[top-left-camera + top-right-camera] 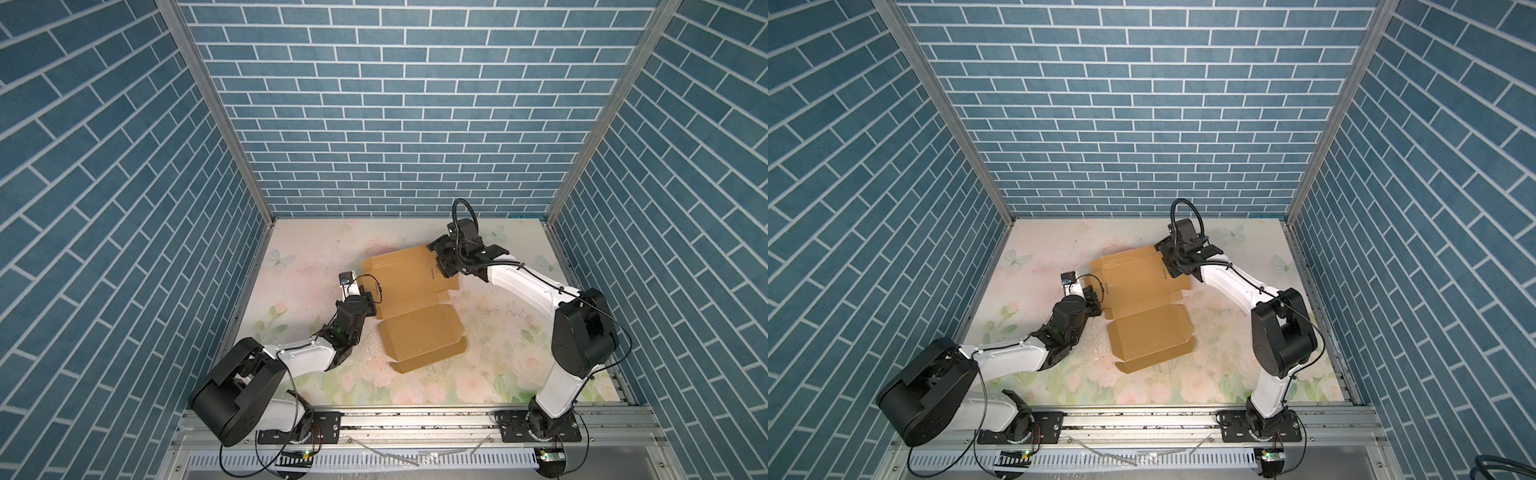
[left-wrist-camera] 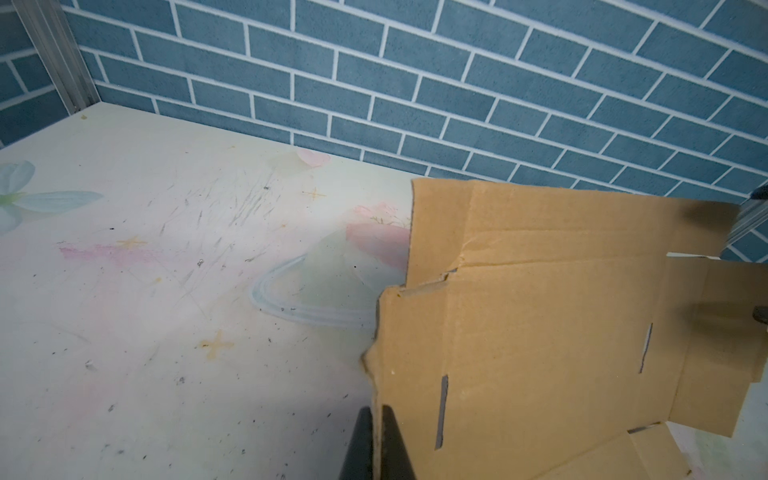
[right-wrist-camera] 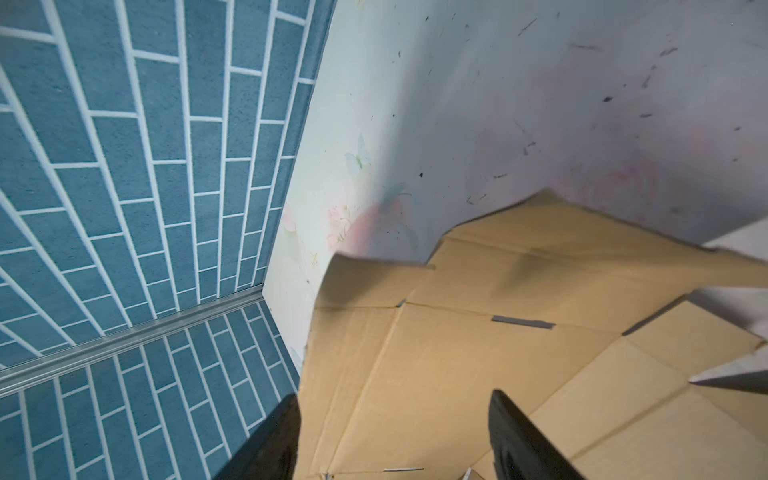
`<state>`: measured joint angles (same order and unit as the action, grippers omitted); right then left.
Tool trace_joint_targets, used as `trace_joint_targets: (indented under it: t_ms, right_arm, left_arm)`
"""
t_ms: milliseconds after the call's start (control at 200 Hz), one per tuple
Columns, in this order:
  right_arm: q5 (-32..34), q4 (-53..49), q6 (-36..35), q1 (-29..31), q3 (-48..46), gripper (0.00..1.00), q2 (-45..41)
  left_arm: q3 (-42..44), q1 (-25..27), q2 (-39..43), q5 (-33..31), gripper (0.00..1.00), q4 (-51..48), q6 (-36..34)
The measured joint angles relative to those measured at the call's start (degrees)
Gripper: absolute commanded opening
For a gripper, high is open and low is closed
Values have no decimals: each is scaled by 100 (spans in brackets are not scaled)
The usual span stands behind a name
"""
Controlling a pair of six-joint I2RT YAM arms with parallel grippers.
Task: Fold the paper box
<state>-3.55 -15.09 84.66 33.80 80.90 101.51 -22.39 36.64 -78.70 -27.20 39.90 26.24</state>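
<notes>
Plain brown paper box (image 1: 409,286) on a pale floral table (image 1: 316,245); blue brick-patterned walls (image 1: 374,104).

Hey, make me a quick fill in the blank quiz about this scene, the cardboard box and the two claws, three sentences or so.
1. The left claw is ___ on an edge of the paper box.
2. The right claw has its jaws ___, with a flap of the box between them.
3. The walls around the table are patterned like blue ___.
Missing words: shut; open; bricks.
</notes>
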Motion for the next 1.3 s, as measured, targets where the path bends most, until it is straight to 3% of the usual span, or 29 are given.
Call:
trace_joint_targets:
  t_ms: [365, 1300]
  right_arm:
    - [20, -214, 269, 140, 743, 71, 382]
    - [-74, -680, 529, 337, 1130, 64, 868]
  left_arm:
    - [57, 289, -439, -332, 0, 568, -44]
    - [114, 487, -684, -732, 0, 1307, -289]
